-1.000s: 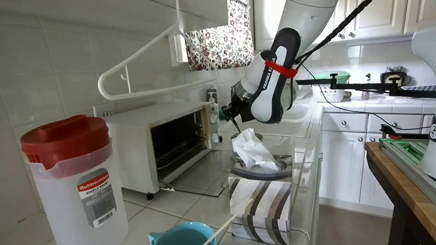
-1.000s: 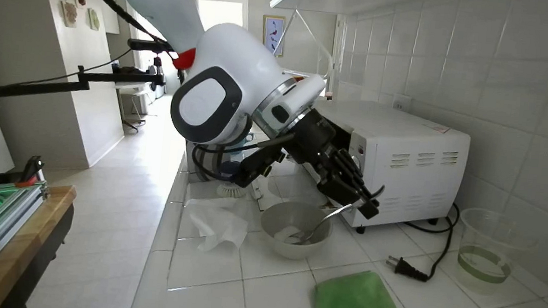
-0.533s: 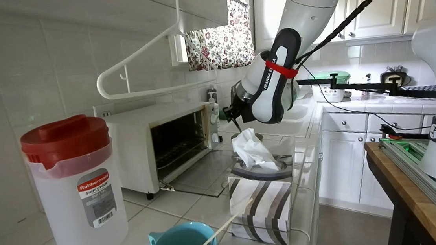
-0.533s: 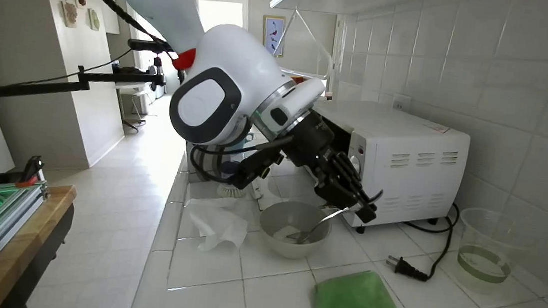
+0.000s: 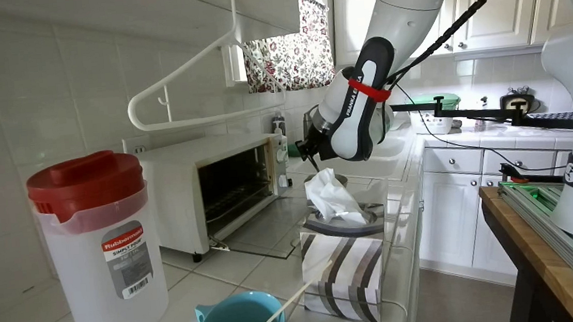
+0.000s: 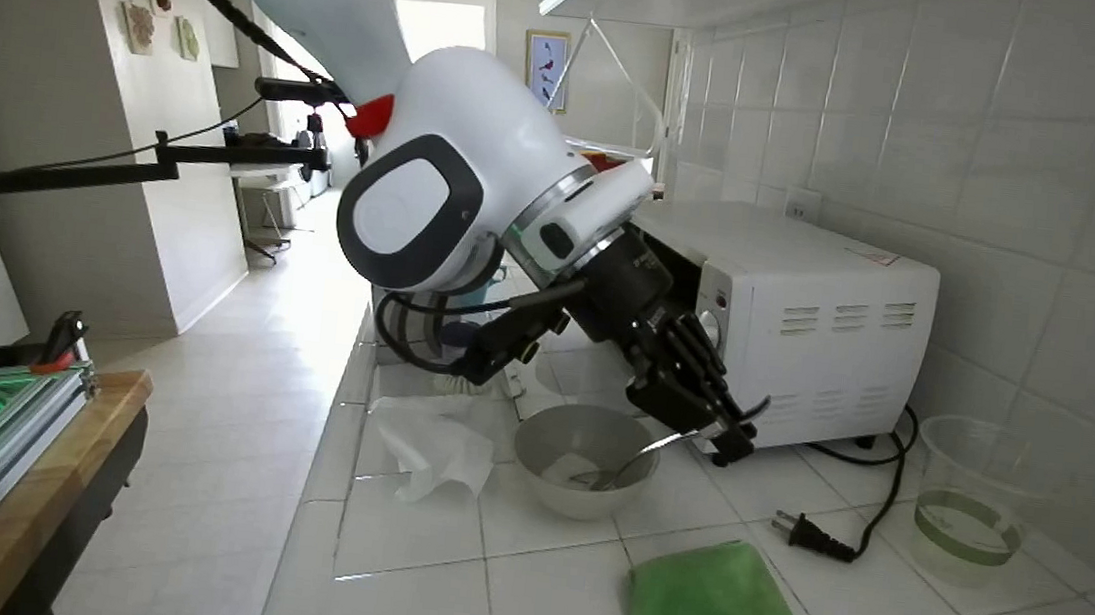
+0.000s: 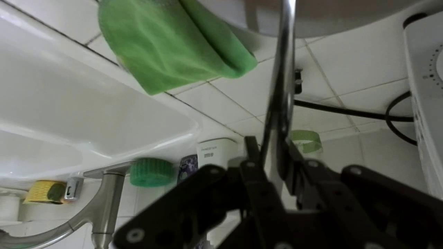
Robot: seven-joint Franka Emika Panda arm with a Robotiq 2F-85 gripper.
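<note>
"Looking in an exterior view, what's near the gripper?"
"A white toaster oven beside it; farther off, a striped tissue box"
"In an exterior view, holding anything?"
"Yes, clamped on a metal utensil, its lower end in the grey bowl beneath"
"Wrist view?"
"Green cloth ahead of the fingertips"

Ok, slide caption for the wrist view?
Black pincer closed on a long shiny metal utensil; round grey bowl at top, green cloth alongside.
</note>
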